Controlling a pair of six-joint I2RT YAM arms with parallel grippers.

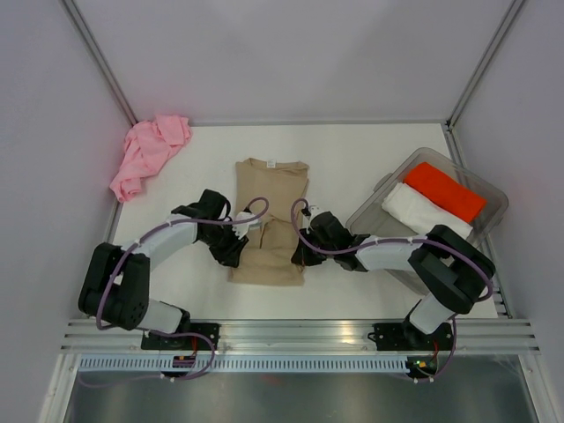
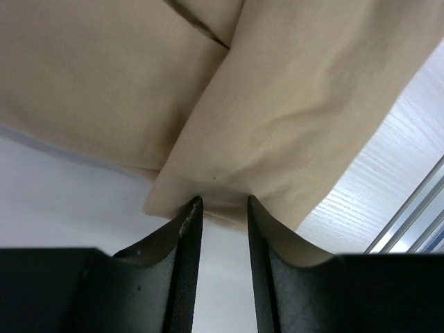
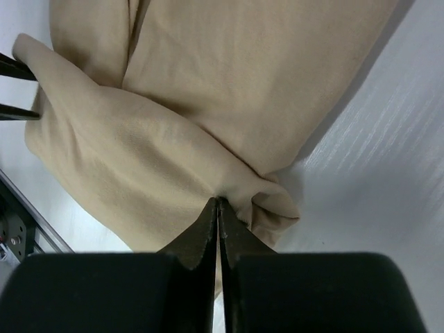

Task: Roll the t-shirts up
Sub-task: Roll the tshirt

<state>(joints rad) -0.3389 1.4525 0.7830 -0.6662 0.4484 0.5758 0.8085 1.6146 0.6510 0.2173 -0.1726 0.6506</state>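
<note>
Tan t-shirt [image 1: 271, 185]: lies flat just left of the clear bin [image 1: 467, 174]. It is folded narrow, with its long axis running from the arms' end to the collar at the far end.
Pink t-shirt [image 1: 150, 154]: crumpled, well left of the bin, untouched.
Right gripper [image 3: 218, 201]: on the tan shirt's bin-side edge, jaws closed and pinching a fold of cloth.
Left gripper [image 2: 222, 201]: on the edge away from the bin, a narrow gap showing and the cloth edge at its tips, apparently not clamped.
Key relation: both grippers flank the near end, so the roll should likely run away from the arms, up the long axis.
</note>
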